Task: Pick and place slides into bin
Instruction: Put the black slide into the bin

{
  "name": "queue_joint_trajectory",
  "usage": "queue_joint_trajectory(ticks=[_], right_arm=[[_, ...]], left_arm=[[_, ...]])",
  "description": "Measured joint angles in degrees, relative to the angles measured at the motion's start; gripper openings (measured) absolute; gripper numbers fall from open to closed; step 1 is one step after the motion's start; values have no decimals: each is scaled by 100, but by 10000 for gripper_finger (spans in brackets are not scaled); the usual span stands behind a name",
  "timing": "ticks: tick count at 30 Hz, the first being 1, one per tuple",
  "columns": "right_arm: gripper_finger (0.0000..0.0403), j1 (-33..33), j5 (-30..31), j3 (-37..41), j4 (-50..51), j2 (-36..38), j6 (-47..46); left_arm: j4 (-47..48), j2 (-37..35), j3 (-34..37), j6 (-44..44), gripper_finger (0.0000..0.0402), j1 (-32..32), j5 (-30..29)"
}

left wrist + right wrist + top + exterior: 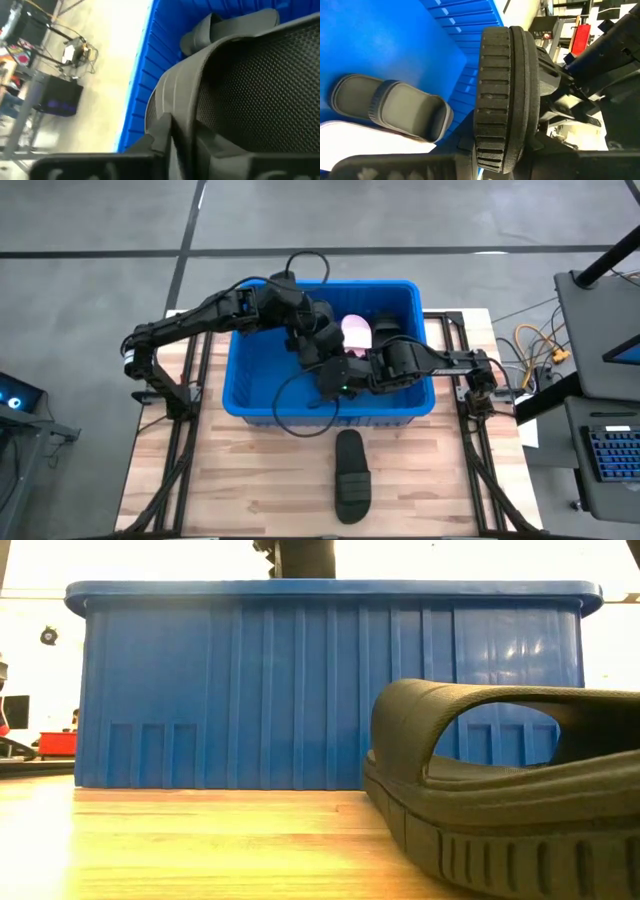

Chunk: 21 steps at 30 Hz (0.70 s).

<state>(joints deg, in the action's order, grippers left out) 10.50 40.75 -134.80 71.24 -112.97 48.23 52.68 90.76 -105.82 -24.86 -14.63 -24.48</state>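
A: So, how far was the job?

B: Inside the blue bin (250, 380) lay a pink slide (357, 332); one black slide (351, 475) waited on the table (250, 480).

A: And the grippers?

B: The right gripper (335, 375) was clamped on another black slide (505, 100) over the bin. For the left gripper (305, 340), I could not tell. The bin floor was mostly hidden.

Slide (351, 475) before bin (250, 395)

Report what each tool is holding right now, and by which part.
Right tool: shut on a matte black rubber slide, gripped edge-on by its ribbed sole, over the bright blue plastic bin. Left tool: closed against a black slide; where exactly cannot be told.
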Motion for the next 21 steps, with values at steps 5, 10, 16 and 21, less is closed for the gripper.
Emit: queue_joint_trajectory(ticks=[5, 10, 16, 21], right_arm=[[60, -21, 32, 1, 13, 0, -7], [136, -121, 672, 0, 16, 8, -562], [216, -140, 850, -3, 93, 287, -1287], [234, -145, 452, -4, 270, 705, -2182]], left_arm=[[-138, 0, 0, -261, 4, 0, -104], [-114, -9, 15, -308, 2, -88, -224], [18, -42, 24, -515, 1, -238, -369], [97, -44, 36, -659, 1, -333, -437]])
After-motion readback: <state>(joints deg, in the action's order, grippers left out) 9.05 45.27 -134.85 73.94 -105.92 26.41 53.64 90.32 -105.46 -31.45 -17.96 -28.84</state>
